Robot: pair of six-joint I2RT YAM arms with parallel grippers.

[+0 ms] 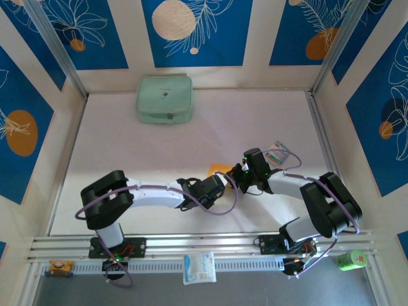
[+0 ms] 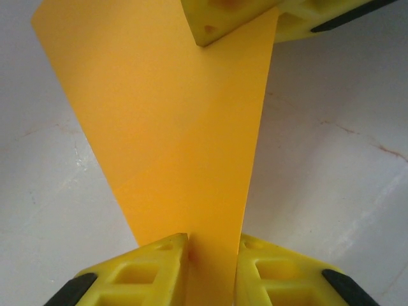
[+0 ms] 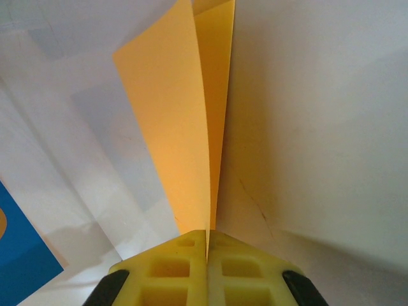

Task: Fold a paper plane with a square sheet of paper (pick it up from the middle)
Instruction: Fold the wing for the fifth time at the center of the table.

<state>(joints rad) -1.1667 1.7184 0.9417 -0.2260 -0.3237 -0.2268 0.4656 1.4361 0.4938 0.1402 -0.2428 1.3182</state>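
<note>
- Your right gripper [image 3: 208,237] is clamped tight on the square sheet of paper [image 3: 185,127], with two layers fanning out from the pinch
- Your left gripper [image 2: 213,245] has its jaws slightly apart with the sheet's other end between them; I cannot tell whether they bite
- The sheet spans the gap between both grippers, seemingly lifted off the table [image 2: 331,191]
- Expect it to be light, thin, floppy and slick on the pads; it creases or tears easily, so hold close to the fold line and avoid pulling your grippers apart

No writing, label or number is legible anywhere.
</note>
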